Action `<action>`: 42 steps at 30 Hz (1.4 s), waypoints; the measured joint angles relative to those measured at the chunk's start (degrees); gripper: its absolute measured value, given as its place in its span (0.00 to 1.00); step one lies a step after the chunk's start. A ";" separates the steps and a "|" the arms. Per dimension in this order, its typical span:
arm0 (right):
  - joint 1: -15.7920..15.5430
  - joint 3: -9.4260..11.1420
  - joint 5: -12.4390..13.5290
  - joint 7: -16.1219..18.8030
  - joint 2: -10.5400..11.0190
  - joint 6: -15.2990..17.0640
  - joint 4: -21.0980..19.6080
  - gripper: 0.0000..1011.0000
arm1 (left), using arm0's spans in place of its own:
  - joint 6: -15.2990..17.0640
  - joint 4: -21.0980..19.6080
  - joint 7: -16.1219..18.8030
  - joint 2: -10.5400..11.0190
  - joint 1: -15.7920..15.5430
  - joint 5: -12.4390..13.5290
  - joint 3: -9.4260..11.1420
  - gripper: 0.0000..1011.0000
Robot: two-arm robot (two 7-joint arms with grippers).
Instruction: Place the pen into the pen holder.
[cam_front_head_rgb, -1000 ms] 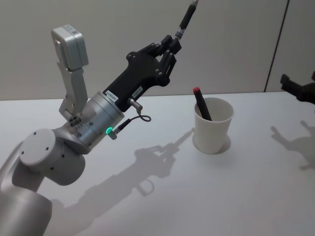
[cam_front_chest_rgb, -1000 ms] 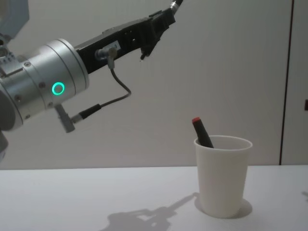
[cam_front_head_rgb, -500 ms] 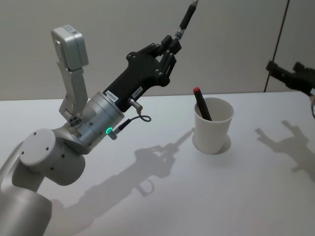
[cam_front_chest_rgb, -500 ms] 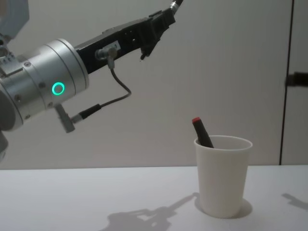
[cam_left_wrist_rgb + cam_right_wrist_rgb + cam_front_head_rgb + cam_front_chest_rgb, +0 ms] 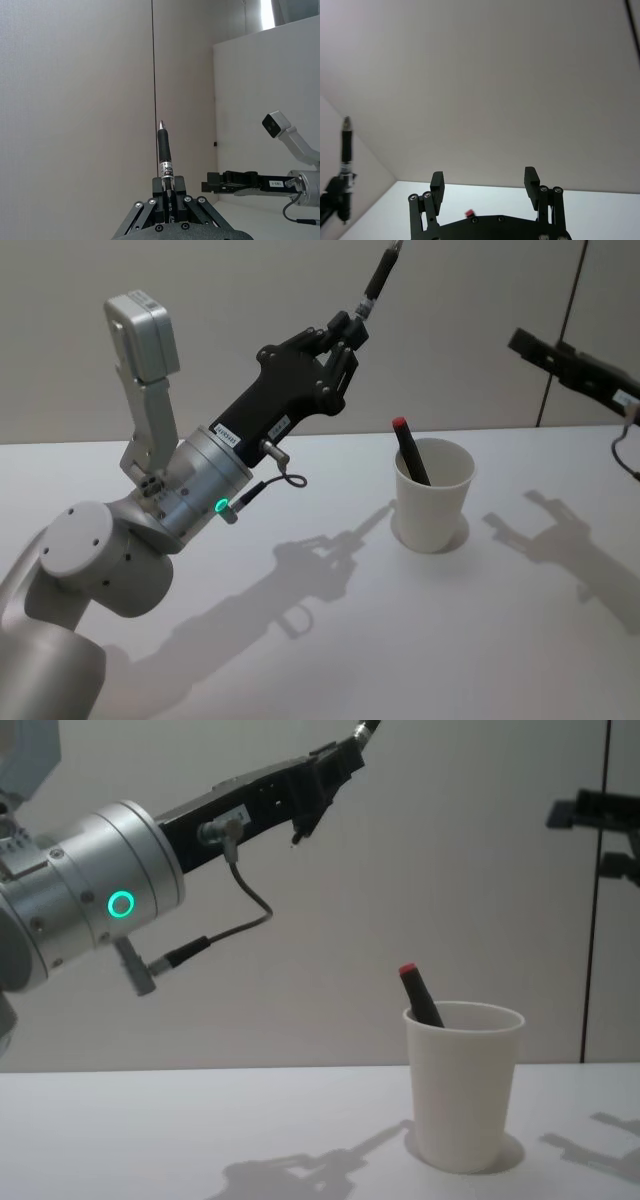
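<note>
I had the left end effector (image 5: 354, 322) pinching the black pen (image 5: 380, 275) by its tail, high up left of the paper cup (image 5: 431, 515); light, stiff and likely slick, I judged, with the right end effector (image 5: 484, 174) spread.

I see a plain white counter (image 5: 450, 640) before a bare grey wall (image 5: 250, 290), one dark vertical seam (image 5: 573, 290) at right.

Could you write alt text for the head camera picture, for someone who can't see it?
The robot's left gripper holds a black pen raised high above a white table, left of a white paper cup with a red-capped pen leaning inside. The right gripper hangs open at the upper right.
</note>
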 joint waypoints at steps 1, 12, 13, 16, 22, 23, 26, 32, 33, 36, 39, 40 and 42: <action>0.28 -0.09 0.98 0.54 -0.10 0.70 -0.17 0.99 | 0.00 0.00 0.00 0.00 0.00 0.00 0.00 0.14; 2.14 -0.85 7.58 4.66 -0.70 5.93 -1.16 0.99 | 0.00 0.00 0.00 0.00 0.00 0.00 0.00 0.14; 2.28 -0.92 8.00 4.92 -0.73 6.31 -1.22 0.99 | 0.00 0.00 0.00 0.00 0.00 0.00 0.00 0.14; 2.89 -1.23 9.72 5.97 -0.94 7.90 -1.48 0.99 | 0.00 0.00 0.00 0.00 0.00 0.00 0.00 0.14; 4.30 -2.17 12.85 8.02 -1.68 10.68 -1.89 0.99 | 0.00 0.00 0.00 0.00 0.00 0.00 0.00 0.14; 4.67 -2.47 13.64 8.48 -2.00 11.34 -1.91 0.99 | 0.00 0.00 0.00 0.00 0.00 0.00 0.00 0.14; 5.29 -3.04 14.53 9.01 -2.64 11.98 -1.91 0.99 | 0.00 0.00 0.00 0.00 0.00 0.00 0.00 0.14; 7.01 -4.68 16.27 10.02 -4.38 12.69 -1.37 0.99 | 0.00 0.00 0.00 0.00 0.00 0.00 0.00 0.14; 7.19 -4.85 16.33 10.04 -4.56 12.69 -1.27 0.99 | 0.00 0.00 0.00 0.00 0.00 0.00 0.00 0.14; 7.87 -5.49 16.71 10.11 -5.24 12.48 -0.85 0.99 | 0.00 0.00 0.00 0.00 0.00 0.00 0.00 0.14; 8.47 -6.04 16.87 10.05 -5.79 12.04 -0.43 0.99 | 0.00 0.00 0.00 0.00 0.00 0.00 0.00 0.14; 8.60 -6.16 16.89 10.01 -5.90 11.92 -0.35 0.99 | 0.00 0.00 0.00 0.00 0.00 0.00 0.00 0.14; 8.84 -6.34 16.91 9.91 -6.06 11.65 -0.18 0.99 | 0.00 0.00 0.00 0.00 0.00 0.00 0.00 0.14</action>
